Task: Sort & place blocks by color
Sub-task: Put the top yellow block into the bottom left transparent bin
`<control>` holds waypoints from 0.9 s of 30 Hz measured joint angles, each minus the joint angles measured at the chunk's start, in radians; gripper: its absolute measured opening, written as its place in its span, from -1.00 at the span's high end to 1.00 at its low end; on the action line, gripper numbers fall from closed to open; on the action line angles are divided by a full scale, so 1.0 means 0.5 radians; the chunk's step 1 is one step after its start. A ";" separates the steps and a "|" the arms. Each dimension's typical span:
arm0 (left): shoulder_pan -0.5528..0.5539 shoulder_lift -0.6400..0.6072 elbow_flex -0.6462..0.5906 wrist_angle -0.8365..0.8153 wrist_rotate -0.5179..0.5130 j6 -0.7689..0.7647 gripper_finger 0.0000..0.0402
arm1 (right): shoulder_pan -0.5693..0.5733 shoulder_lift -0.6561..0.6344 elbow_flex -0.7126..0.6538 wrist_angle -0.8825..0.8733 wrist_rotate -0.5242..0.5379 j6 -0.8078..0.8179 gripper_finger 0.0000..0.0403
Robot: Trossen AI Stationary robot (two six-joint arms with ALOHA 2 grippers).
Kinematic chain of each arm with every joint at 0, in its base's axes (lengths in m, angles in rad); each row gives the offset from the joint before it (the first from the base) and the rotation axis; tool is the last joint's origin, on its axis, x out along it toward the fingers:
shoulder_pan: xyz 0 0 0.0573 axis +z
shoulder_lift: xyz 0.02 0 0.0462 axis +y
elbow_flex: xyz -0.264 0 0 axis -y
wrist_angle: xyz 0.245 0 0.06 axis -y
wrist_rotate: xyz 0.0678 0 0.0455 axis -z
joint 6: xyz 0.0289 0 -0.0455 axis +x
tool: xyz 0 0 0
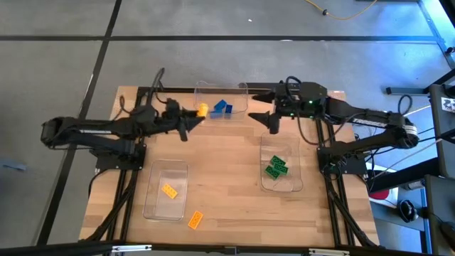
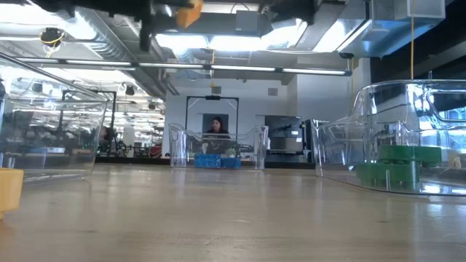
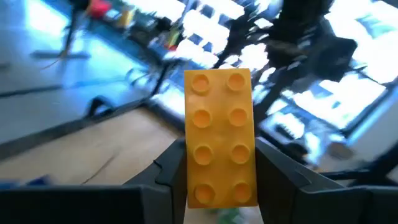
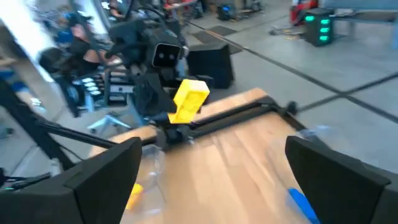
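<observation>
From above: my left gripper (image 1: 200,110) holds an orange-yellow block (image 1: 202,109) at the left edge of the far clear tray (image 1: 245,89), which holds three blue blocks (image 1: 222,108). My right gripper (image 1: 261,107) hangs just right of that tray, fingers spread with nothing between them. The wooden table (image 1: 227,178) sits on grey concrete floor (image 1: 213,60) crossed by dark lines. The left tray (image 1: 151,203) contains one orange block (image 1: 169,190); another orange block (image 1: 195,220) lies on bare wood just beside it, near the front edge. The right tray (image 1: 293,186) holds green blocks (image 1: 276,167).

At table height: the pale wood runs level toward the far tray (image 2: 256,149) with blue bricks (image 2: 218,161) inside; a person (image 2: 215,128) sits beyond it in a bright workshop under strip lights. Green blocks (image 2: 399,166) fill the right tray (image 2: 364,109); the loose orange block (image 2: 10,191) shows at the left edge. Overhead, the held block (image 2: 188,13) is partly visible.

Left wrist: my fingers (image 3: 174,171) are clamped on the eight-studded orange-yellow block (image 3: 221,137), wood and blurred equipment behind.

Right wrist: my fingers (image 4: 106,171) stand wide apart; across the table the left gripper (image 4: 180,121) grips the yellow block (image 4: 188,99), concrete floor and machinery beyond.
</observation>
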 joint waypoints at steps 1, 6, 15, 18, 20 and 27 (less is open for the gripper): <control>-0.035 0.050 0.010 0.085 -0.001 0.019 0.36 | 0.000 0.041 0.000 0.059 -0.037 0.032 -0.98; -0.146 0.319 0.220 0.119 0.066 0.186 0.36 | 0.006 0.258 0.001 0.379 -0.245 0.165 -0.98; -0.160 0.629 0.550 0.100 0.291 0.417 0.36 | 0.110 0.501 0.001 0.726 -0.426 0.309 -0.98; -0.160 0.663 0.569 0.100 0.348 0.415 0.36 | 0.143 0.521 0.001 0.754 -0.424 0.305 -0.98; -0.160 0.666 0.569 0.087 0.364 0.409 0.36 | 0.159 0.519 0.001 0.754 -0.424 0.301 -0.98; -0.145 0.655 0.570 0.094 0.370 0.411 0.36 | 0.159 0.505 0.001 0.754 -0.421 0.299 -0.98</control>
